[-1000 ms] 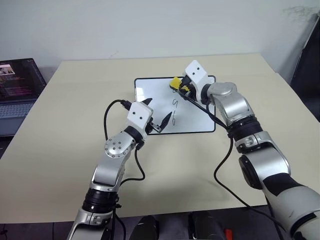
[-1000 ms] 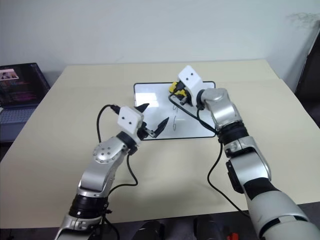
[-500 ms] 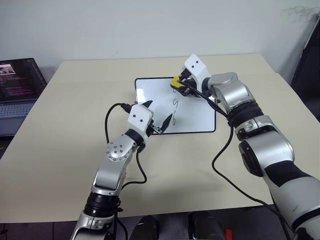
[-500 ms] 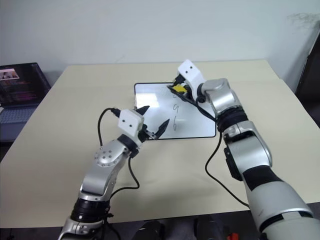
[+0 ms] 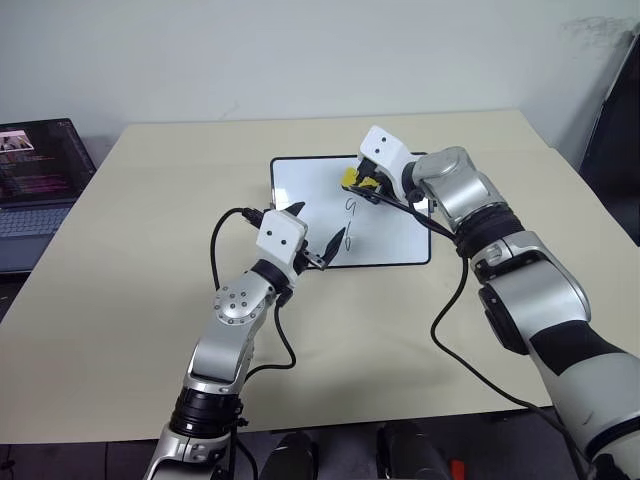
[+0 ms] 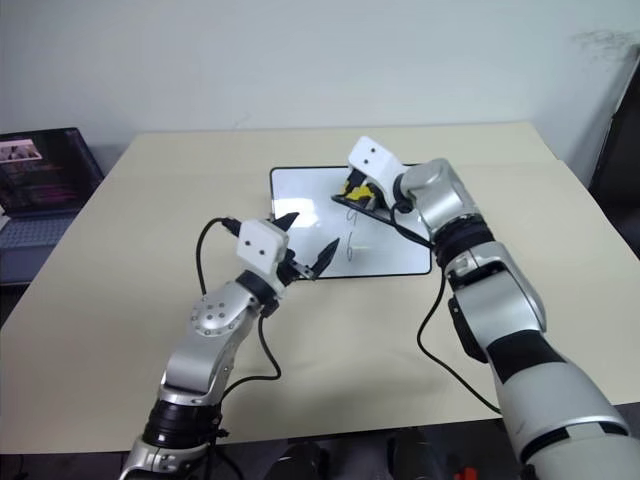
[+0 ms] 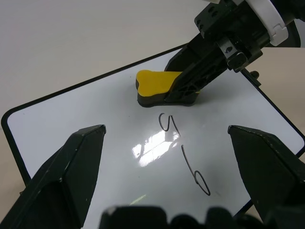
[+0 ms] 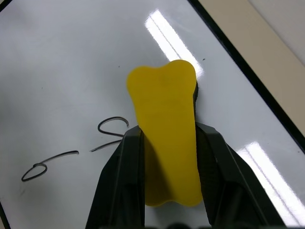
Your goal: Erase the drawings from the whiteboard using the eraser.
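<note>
Fingers of the right gripper (image 8: pixel 164 191) are clamped on the flanks of the eraser (image 8: pixel 164 143), with its yellow back up and its dark felt face down on the whiteboard (image 5: pixel 300 185) near the far edge. Note that the eraser's long axis runs along the fingers, with its free end projecting beyond the fingertips.

Two drawings remain, a squiggle (image 7: pixel 169 123) just beside the eraser on the near side and a second one (image 7: pixel 196 172) farther toward you. They form a short column running from the eraser toward the board's near edge. Your next stroke therefore likely needs to bring the eraser back toward the robot, along that column.

The left gripper (image 5: pixel 312 232) has its fingers spread wide and holds nothing. It hovers at the near left corner of the whiteboard, apart from the marks. The right arm is the nearer one to the mark beside the eraser. The whiteboard lies flat on the beige worktop (image 5: pixel 150 230).
</note>
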### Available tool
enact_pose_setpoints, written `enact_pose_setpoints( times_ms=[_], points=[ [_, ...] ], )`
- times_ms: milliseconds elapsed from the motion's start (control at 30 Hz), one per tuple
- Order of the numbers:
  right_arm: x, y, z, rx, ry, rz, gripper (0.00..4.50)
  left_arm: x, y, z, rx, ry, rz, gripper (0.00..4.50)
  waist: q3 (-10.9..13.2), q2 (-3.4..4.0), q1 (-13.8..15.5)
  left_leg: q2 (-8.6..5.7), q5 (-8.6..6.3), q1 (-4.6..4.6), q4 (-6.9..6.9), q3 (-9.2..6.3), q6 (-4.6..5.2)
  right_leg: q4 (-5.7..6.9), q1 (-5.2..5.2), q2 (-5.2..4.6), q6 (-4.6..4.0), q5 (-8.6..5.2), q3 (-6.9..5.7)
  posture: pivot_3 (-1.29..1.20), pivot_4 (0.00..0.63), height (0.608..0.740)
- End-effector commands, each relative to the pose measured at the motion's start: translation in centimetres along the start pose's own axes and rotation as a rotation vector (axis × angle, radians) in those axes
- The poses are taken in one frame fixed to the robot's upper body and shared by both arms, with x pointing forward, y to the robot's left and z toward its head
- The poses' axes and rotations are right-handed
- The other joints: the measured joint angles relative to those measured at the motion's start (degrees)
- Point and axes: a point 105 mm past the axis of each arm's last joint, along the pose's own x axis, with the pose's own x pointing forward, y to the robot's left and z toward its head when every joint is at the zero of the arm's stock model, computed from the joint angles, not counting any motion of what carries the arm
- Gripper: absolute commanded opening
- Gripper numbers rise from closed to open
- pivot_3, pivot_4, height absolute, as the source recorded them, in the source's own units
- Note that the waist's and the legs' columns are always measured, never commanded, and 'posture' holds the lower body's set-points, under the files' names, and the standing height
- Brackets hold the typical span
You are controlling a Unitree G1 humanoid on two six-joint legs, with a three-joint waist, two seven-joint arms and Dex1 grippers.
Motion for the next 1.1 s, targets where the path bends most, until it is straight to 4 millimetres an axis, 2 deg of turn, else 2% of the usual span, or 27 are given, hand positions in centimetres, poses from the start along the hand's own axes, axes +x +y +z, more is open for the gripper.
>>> enact_pose_setpoints(
  times_ms=[33,200,367,733,933,1100],
  points=[
    [0.2,0.8,-3.5,0.014,0.103,0.033,1.14,-0.3,0.2,1.5,0.025,-0.051,0.022,4.5,0.0,0.0,0.0,0.0,0.0,0.02,0.01,-0.01,0.0,0.01,0.03,0.0,0.0,0.0,-0.01,0.0,0.15,0.74],
    [-0.4,0.4,-3.4,0.009,0.086,0.032,1.14,-0.3,0.2,1.5,0.024,-0.051,0.025,4.5,0.0,0.0,0.0,0.0,0.04,0.05,0.04,-0.01,0.01,0.03,0.06,0.01,0.01,0.02,-0.01,0.0,0.15,0.74],
    [-1.5,-0.7,-1.4,0.039,0.005,-0.011,1.14,-0.1,0.0,1.4,0.017,-0.053,0.018,4.5,0.0,0.0,0.3,-0.01,0.05,0.0,0.04,-0.04,0.01,0.02,0.03,0.01,0.01,0.03,-0.02,0.0,0.15,0.74],
    [-3.0,-1.4,0.5,0.089,-0.077,-0.079,1.14,0.4,-0.4,1.4,0.01,-0.061,-0.009,4.5,0.0,0.01,1.0,-0.01,0.04,-0.17,-0.02,-0.03,0.0,-0.12,-0.14,-0.02,0.01,0.02,0.01,0.0,0.15,0.74],
    [-3.0,-2.0,2.0,0.111,-0.125,-0.129,1.14,0.7,-0.8,1.6,0.011,-0.068,-0.031,4.5,0.0,0.01,1.0,-0.01,0.04,-0.25,-0.05,-0.02,-0.01,-0.19,-0.2,-0.02,0.02,0.01,0.01,0.0,0.15,0.74],
    [-2.0,-2.2,2.4,0.092,-0.122,-0.154,1.14,0.5,-0.8,1.6,0.013,-0.066,-0.033,4.5,0.0,0.01,0.8,0.01,0.04,-0.24,-0.09,0.03,-0.01,-0.18,-0.25,-0.02,0.01,0.02,0.05,0.0,0.15,0.74]
  ],
)
